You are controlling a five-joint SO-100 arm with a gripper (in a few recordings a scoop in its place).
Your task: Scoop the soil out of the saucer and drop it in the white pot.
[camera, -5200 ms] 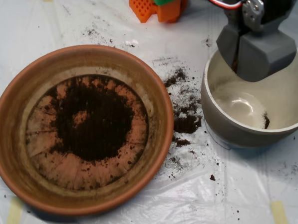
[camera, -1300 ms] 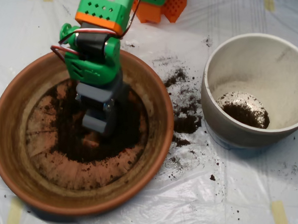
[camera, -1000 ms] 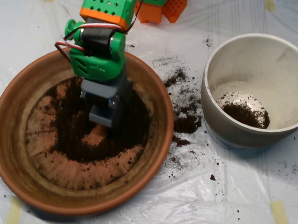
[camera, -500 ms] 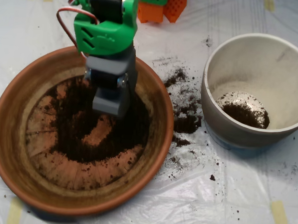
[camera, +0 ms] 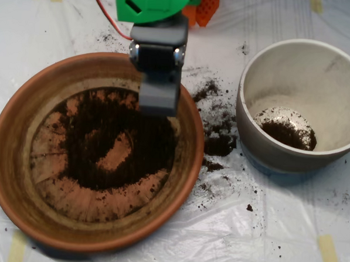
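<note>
Over the saucer's (camera: 19, 193) upper rim, the scoop (camera: 159, 98) looks clamped together; any soil (camera: 127, 146) inside it stays hidden.

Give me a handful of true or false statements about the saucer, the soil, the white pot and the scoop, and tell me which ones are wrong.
1. The scoop is over the upper right part of the saucer. True.
2. The white pot holds no soil. False: a small dark heap lies at its bottom.
3. The soil in the saucer has a bare terracotta patch in its middle. True.
4. The plastic sheet between saucer and pot is clean. False: spilled soil lies scattered there.
5. The white pot stands left of the saucer. False: it stands to the right.
</note>
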